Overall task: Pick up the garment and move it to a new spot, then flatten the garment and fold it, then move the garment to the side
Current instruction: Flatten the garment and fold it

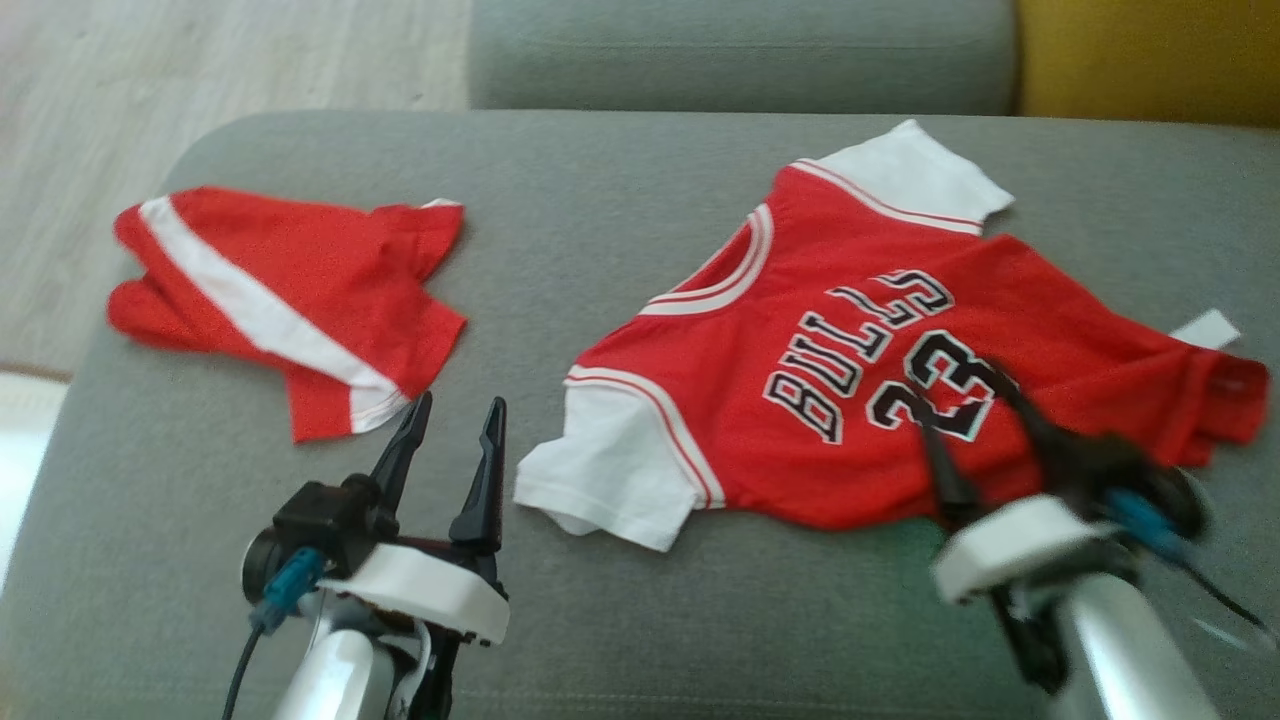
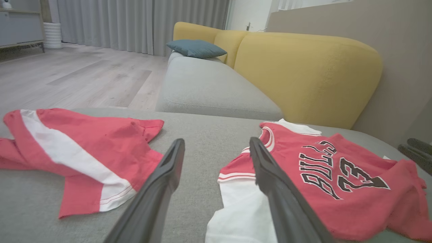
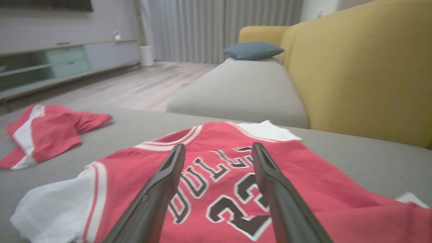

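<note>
Left gripper (image 1: 458,405), two long dark fingers: I logged it spread wide and holding nothing, above the near edge of the grey fabric seat (image 1: 600,200), left of the seat's middle.

Right gripper (image 1: 955,400), blurred in my head view: fingers parted and empty in the wrist view, over the seat's near right part. I could not tell whether it touched cloth.

Red short-sleeved jersey with white sleeves and black "BULLS 23" lettering (image 1: 880,340): lay front up on the seat's right half, mostly spread, its hem bunched towards the seat's right edge.

Red shorts with a white side stripe (image 1: 290,300): lay crumpled on the seat's far left part.

Yellow upholstered sofa back (image 2: 303,74): stood beyond the seat's far right side.

Pale wooden floor (image 1: 200,60): lay beyond the seat's far left corner.
</note>
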### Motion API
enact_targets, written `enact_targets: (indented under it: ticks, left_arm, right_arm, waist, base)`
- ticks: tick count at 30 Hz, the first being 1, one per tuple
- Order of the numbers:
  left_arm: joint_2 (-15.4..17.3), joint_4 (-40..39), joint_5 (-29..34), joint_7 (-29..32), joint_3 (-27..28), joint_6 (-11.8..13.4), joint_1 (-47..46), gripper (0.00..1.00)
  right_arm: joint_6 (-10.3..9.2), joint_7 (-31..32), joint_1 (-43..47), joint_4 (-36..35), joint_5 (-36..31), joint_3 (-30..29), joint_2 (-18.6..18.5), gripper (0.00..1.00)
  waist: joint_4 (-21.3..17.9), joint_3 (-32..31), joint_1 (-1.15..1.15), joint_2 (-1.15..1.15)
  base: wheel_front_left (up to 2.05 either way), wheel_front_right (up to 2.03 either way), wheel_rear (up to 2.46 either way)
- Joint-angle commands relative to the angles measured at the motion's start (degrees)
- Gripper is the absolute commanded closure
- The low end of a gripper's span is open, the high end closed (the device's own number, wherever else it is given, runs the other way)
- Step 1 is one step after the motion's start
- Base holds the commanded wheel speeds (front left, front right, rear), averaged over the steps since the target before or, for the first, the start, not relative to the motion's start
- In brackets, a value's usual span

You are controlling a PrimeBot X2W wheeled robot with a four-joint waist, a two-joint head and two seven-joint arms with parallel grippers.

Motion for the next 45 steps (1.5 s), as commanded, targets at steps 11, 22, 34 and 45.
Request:
enact_targets:
  ticks: [11, 22, 34, 45]
  left_arm:
    - [0.1, -2.4, 0.0, -0.7, 1.6, 0.0, -0.3, 0.0]
    - [0.1, -1.9, 0.8, -0.7, 1.1, -0.7, -0.7, 0.0]
    - [0.1, -1.1, 1.5, -0.7, 1.0, -1.3, -1.6, 0.0]
    - [0.1, -0.8, 1.4, -0.7, 2.1, -0.9, 0.1, 0.0]
  right_arm:
    - [-0.04, -3.7, 11.7, -6.6, 9.2, -11.7, 1.7, 0.0]
    - [-0.04, -1.9, 8.5, 5.9, 14.7, -16.9, 1.8, 0.0]
    - [-0.04, -3.3, 2.1, 18.8, 19.2, -13.8, 1.8, 1.0]
    - [-0.04, -5.7, 3.0, 13.7, 14.5, -14.6, 1.8, 1.0]
  waist:
    - [-4.2, -1.7, 0.0, 0.0]
    - [-3.2, 0.5, 0.0, 0.0]
    - [-1.5, 2.2, 0.0, 0.0]
    - [-4.5, -1.0, 0.0, 0.0]
  base:
    - [0.0, 0.0, 0.0]
    - [0.0, 0.0, 0.0]
    - [0.0, 0.0, 0.0]
    - [0.0, 0.0, 0.0]
